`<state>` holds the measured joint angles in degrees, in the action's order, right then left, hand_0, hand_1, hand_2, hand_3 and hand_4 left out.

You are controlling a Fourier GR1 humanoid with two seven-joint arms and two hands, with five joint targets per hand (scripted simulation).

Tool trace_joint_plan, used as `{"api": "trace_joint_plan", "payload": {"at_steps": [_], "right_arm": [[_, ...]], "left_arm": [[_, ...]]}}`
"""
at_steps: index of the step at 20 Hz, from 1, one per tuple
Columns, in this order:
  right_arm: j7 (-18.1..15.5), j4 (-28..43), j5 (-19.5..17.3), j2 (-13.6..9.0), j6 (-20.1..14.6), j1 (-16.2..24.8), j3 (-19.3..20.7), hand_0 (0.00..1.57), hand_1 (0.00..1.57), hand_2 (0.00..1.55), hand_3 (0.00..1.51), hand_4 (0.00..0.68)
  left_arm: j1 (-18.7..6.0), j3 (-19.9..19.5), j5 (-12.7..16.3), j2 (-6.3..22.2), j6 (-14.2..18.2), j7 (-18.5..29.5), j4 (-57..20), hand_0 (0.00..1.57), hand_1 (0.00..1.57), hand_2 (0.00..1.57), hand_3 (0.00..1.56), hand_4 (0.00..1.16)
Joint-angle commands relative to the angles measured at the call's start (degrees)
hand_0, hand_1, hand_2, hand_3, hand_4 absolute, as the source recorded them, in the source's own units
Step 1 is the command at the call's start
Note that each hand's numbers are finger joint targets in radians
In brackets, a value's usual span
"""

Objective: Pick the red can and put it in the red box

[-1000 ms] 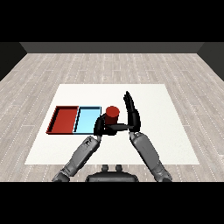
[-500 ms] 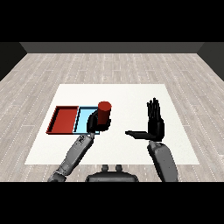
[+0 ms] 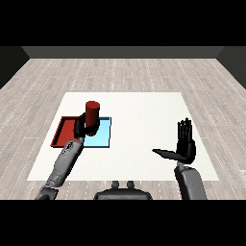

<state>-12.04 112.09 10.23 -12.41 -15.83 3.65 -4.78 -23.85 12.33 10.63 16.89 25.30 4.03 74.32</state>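
**Can held over the trays**

The left robot hand curls round the red can, hiding the seam between red tray and light blue tray near the white surface's left edge. The right robot hand is spread wide, empty. Grey plank floor surrounds.

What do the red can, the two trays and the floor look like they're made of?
The red can has a smooth, matte surface with no label, so metal or plastic; the view leaves that open. The red tray and light blue tray look like flat, matte plastic in uniform colour. The floor looks like pale wood planks, given its seams and grain.
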Motion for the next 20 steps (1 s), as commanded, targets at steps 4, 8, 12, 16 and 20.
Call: {"api": "trace_joint_plan", "payload": {"at_steps": [4, 8, 12, 16, 20], "right_arm": [[-2.2, -5.3, 0.6, -0.2, 1.6, 0.4, 2.6, 0.00, 0.00, 0.00, 0.00, 0.000], [-1.4, -4.4, 0.4, 1.3, 1.2, -0.2, 1.1, 0.00, 0.00, 0.00, 0.00, 0.000], [-3.1, -5.9, 1.3, -0.6, 4.5, 0.4, 2.9, 0.00, 0.00, 0.00, 0.00, 0.000], [-6.1, -12.3, -2.7, 2.9, 2.3, -5.0, -0.4, 0.00, 0.00, 0.00, 0.00, 0.000], [-5.4, -18.0, -6.5, 3.2, -0.2, -8.0, -0.5, 0.00, 0.00, 0.00, 0.00, 0.000]], "left_arm": [[-3.4, -7.2, -2.3, 10.0, -2.6, -2.4, -14.3, 1.57, 1.57, 1.57, 1.49, 1.14], [-2.2, -10.4, -3.8, 14.3, -3.7, 1.4, -23.9, 1.57, 1.57, 1.55, 1.48, 1.06], [-7.8, -11.7, -7.1, 13.6, -1.8, 3.9, -36.5, 1.57, 1.57, 1.54, 1.46, 1.02], [-13.4, -12.5, -8.0, 11.8, -3.8, 5.7, -51.1, 1.57, 1.57, 1.49, 1.40, 1.03], [-13.9, -12.0, -10.0, 9.0, -3.0, 8.7, -58.8, 1.40, 1.40, 1.34, 1.35, 0.92]]}}
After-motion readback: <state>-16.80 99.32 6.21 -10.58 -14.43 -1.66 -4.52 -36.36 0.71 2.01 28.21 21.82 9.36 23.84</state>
